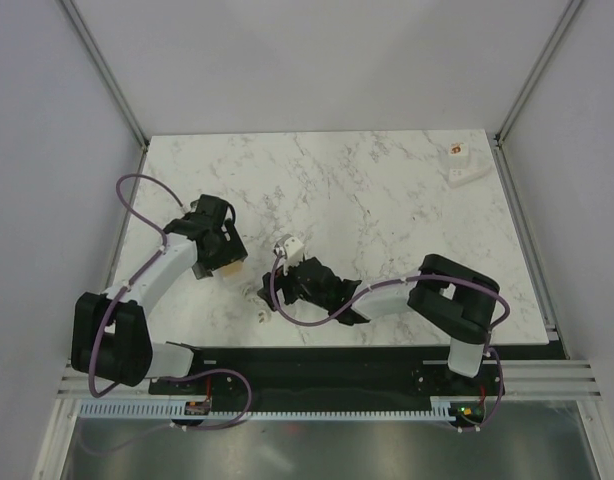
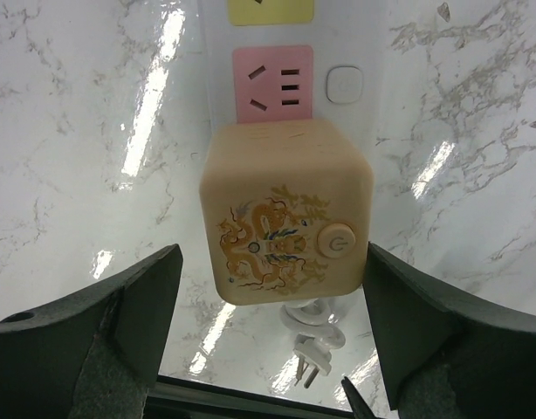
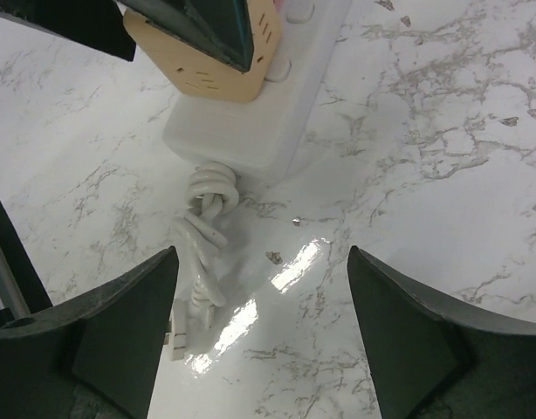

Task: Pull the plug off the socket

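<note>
Left gripper (image 2: 268, 271) stood with jaws spread, straddling but apparently not pinching the beige cube plug (image 2: 285, 209) at 12 o'clock. Plug sat upright on the white power strip (image 2: 355, 52), which ran 6-to-12. Right gripper (image 3: 261, 262) hung released and empty, farther off, strip at 11 o'clock.

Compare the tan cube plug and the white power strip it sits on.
The cube plug is tan with a dragon print; the power strip is white with pink and yellow socket faces. The cube plug is blocky; the power strip lies long and flat. Both carry a button.
</note>
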You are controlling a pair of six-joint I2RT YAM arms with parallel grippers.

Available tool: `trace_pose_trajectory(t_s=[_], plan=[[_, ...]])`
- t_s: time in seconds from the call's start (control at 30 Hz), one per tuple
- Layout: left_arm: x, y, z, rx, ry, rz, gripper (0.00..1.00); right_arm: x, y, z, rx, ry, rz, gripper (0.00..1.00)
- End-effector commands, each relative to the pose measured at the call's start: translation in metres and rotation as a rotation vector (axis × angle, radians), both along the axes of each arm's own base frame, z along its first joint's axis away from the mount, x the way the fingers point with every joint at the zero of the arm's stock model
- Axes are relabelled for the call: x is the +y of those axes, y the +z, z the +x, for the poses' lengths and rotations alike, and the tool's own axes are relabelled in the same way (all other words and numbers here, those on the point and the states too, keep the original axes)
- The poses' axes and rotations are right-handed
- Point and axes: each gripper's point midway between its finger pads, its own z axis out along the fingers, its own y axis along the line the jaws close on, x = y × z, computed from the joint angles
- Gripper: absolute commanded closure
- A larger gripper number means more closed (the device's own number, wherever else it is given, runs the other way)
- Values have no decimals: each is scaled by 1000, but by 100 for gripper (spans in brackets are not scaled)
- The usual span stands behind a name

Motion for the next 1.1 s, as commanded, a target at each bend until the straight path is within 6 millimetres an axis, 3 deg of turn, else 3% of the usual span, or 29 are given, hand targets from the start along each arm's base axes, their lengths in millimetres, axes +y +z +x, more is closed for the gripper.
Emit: trace_pose_trajectory(t_s=[0.0,0.23,0.37,0.53,0.6,0.83,0.87,1.03,1.07], plan=[[6,6,17,-54,-9,42,11,11,14,11,14,-30,59,13],[8,4,18,-62,-10,51,12,19,5,14,33,-29,40,12],[4,4,21,-60,-41,42,13,30,10,18,25,-10,80,12],[4,-2,22,-40,-60,52,22,40,10,28,77,13,175,11],[3,-3,19,-35,-59,45,31,40,10,29,87,17,188,6],[-1,3,15,-67,-69,8,55,43,6,23,98,63,163,6],[-2,5,14,-71,-78,1,64,44,8,22,95,73,177,6],[-13,22,8,-127,-107,-69,86,46,7,21,135,102,210,6],[-13,24,7,-135,-109,-77,94,47,9,21,153,108,236,7]])
